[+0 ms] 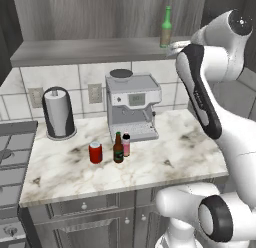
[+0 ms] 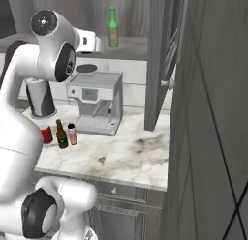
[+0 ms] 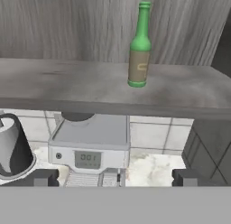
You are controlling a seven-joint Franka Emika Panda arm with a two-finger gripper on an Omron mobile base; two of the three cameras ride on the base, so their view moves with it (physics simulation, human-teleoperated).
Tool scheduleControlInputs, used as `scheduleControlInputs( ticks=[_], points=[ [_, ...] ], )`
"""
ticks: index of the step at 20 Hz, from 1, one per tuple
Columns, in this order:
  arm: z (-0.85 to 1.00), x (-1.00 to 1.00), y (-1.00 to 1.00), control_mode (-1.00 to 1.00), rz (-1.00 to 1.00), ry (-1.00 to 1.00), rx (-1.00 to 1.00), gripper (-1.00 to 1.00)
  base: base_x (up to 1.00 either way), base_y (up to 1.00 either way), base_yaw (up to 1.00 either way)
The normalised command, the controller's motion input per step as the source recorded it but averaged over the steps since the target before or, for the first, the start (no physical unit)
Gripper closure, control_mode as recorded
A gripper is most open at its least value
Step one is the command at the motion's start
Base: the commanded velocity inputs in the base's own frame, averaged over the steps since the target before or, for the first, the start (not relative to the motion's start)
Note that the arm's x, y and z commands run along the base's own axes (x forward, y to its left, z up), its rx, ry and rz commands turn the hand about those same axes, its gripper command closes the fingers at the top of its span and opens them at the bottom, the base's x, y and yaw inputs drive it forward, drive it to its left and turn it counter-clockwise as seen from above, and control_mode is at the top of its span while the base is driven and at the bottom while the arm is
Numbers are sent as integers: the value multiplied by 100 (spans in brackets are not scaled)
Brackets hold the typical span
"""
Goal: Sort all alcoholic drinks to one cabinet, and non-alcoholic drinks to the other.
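Green bottle: slim, long neck, glossy glass w/ tan label, upright on the grey wood-grain shelf floor of the open wall cabinet, back wall streaked grey grain; nothing touching it. Gripper: two small dark blocky finger tips set wide apart, open, empty, level w/ shelf front and apart from the bottle. Cabinet door swung open, dark grey, round knob. Below, on white marble-look counter w/ brown veining: brown bottle, dark glass, green label, upright; red can, short cylinder, silver top, just left of it; pink bottle, small, black cap, just behind-right of brown bottle. All three near each other, in front of the coffee machine, boxy, matte silver-grey, round dark top lid. Paper towel roll in dark cylindrical holder, left of machine. Tiled backsplash, pale, square.
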Motion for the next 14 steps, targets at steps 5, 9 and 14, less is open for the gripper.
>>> scheduleControlInputs(
  ticks=[5,9,14],
  points=[
    [-27,-87,20,-100,14,0,-3,-100,0,0,0],
    [-33,-76,36,-100,11,0,-8,-100,0,0,0],
    [-34,-68,39,-100,7,2,-8,-100,0,0,0]
  ],
)
